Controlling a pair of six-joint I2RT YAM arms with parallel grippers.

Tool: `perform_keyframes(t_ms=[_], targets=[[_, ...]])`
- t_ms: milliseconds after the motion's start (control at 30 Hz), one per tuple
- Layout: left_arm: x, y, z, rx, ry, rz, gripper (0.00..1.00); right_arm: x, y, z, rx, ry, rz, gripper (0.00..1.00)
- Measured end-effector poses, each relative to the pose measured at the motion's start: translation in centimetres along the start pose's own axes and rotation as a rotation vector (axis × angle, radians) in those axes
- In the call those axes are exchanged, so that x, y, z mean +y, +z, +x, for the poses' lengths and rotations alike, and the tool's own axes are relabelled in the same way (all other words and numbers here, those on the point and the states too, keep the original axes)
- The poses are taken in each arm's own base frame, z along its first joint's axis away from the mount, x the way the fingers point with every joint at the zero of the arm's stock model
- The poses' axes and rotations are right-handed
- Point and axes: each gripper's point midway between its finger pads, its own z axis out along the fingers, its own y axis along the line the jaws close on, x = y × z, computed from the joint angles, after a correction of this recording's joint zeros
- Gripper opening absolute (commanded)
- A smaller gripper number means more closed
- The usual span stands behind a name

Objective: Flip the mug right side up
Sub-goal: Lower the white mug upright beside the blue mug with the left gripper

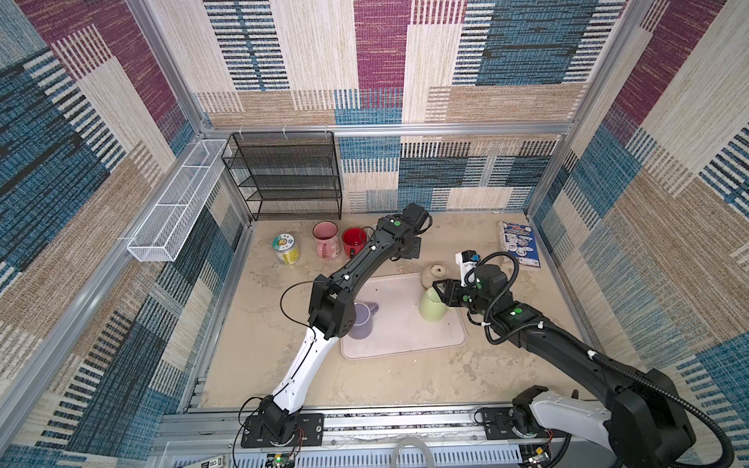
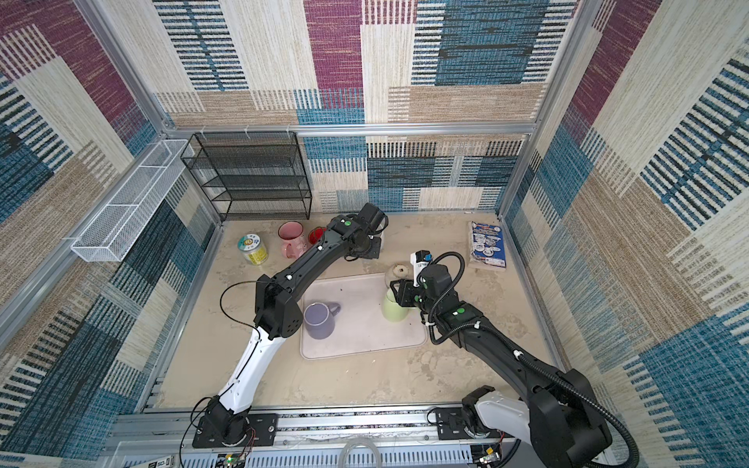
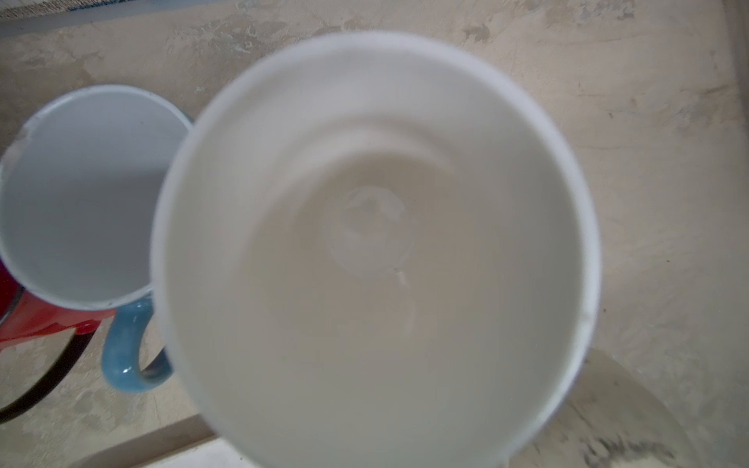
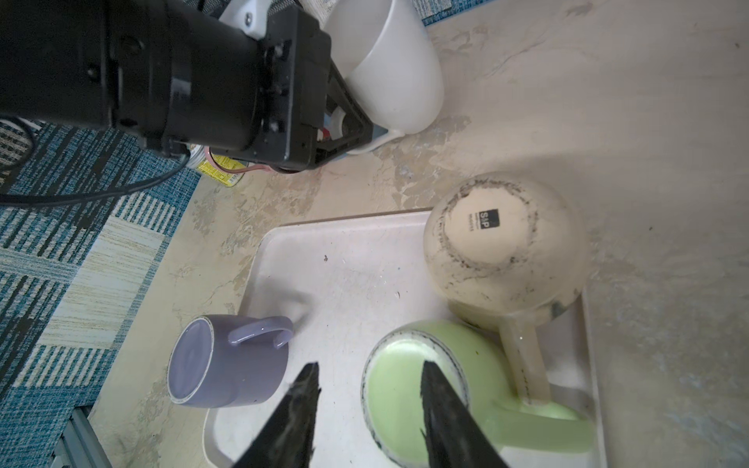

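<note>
At the right edge of the tray (image 4: 344,259) the green mug (image 4: 389,389) stands mouth down, base up, its long axis vertical and its handle toward that edge. The right claw (image 4: 369,364) hangs over it, fingers partly spread and holding nothing, one across the base, one over bare tray. Just behind, at the tray's back right corner, an upturned beige mug (image 4: 490,231) carries "S&P" in a dark square; the smaller print below is illegible. A purple mug (image 4: 227,360), also inverted, sits at the tray's left edge. Near the back edge of the counter (image 1: 405,377) the left claw (image 4: 346,119) meets a white mug (image 3: 377,251). Its fingertips are hidden, so it may be pinching the wall, but I cannot tell.
</note>
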Motion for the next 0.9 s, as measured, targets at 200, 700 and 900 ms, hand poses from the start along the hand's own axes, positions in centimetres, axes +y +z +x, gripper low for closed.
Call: perform_keyframes(t_ms=[200, 700, 900], targets=[[1.1, 1.9, 0.5, 0.024, -0.006, -0.041, 0.00, 0.0, 0.0, 0.2, 0.004, 0.007, -0.002, 0.44], [2.1, 4.5, 1.3, 0.054, -0.021, -0.075, 0.00, 0.0, 0.1, 0.6, 0.015, 0.011, -0.011, 0.45], [2.3, 4.7, 1.2, 0.052, -0.029, -0.076, 0.12, 0.0, 0.0, 0.6, 0.015, 0.011, -0.011, 0.45]])
